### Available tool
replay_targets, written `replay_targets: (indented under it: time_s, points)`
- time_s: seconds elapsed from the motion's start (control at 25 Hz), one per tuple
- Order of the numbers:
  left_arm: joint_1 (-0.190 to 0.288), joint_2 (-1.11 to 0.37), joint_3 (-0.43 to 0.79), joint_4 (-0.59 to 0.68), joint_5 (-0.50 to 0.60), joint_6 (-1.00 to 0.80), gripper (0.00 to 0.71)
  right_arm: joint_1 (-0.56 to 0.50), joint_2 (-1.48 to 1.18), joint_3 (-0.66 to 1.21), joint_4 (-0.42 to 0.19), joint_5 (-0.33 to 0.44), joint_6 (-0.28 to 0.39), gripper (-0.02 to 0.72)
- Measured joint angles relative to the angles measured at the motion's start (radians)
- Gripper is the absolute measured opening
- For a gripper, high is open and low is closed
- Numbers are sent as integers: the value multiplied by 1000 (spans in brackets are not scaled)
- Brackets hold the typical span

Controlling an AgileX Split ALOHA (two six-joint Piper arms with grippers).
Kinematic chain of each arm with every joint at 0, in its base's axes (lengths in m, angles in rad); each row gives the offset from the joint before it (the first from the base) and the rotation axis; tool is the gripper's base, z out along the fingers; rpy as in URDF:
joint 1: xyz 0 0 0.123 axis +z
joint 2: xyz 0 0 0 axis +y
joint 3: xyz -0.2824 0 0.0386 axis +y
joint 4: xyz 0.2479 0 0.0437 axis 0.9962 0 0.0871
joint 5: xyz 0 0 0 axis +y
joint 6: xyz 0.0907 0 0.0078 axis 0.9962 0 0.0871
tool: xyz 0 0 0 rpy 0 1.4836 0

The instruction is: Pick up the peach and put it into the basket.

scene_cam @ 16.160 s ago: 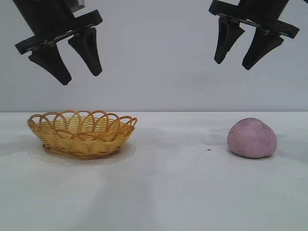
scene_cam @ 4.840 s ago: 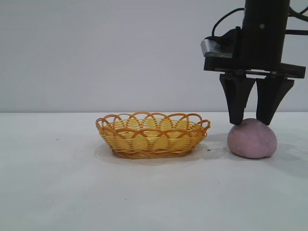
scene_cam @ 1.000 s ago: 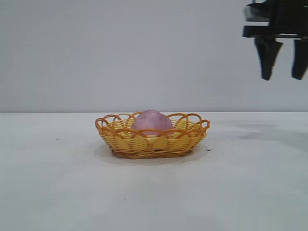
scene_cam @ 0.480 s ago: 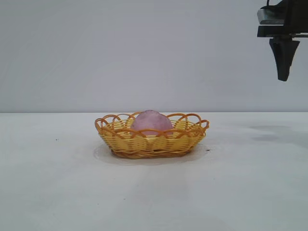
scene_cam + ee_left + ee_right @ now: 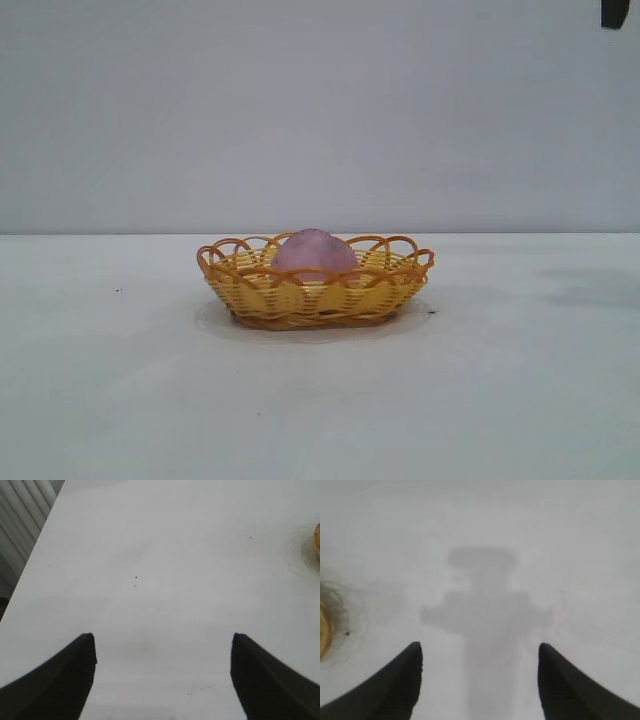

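The pinkish-mauve peach [image 5: 314, 251] lies inside the yellow-orange wicker basket [image 5: 250, 290] at the middle of the white table. Only a dark tip of my right gripper's finger [image 5: 614, 13] shows at the top right corner of the exterior view, high above the table. In the right wrist view my right gripper [image 5: 480, 652] is open over bare table, with nothing between its fingers and an edge of the basket [image 5: 324, 631] off to one side. My left gripper [image 5: 162, 642] is open and empty too, over bare table, with a sliver of the basket [image 5: 317, 540] at the frame's edge.
The white tabletop [image 5: 500, 400] runs flat around the basket, with a grey wall [image 5: 300, 100] behind. The left wrist view shows the table's edge and ribbed slats [image 5: 22, 510] beyond it. My right arm's shadow [image 5: 485, 605] falls on the table.
My right gripper has risen and moved right, nearly out of the exterior view. The peach and basket have not moved.
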Motion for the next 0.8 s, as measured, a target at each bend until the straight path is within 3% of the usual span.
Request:
replay_targets:
  time_s: [0.2,0.52,0.8]
  points:
    - [0,0,0,0,0,0,545,0,-192,86,0,5,2,421]
    - [0,0,0,0,0,0,545,0,-561,377,0,17,3,421]
    - [0,0,0,0,0,0,545,0,-912,622,-6,23,49,421]
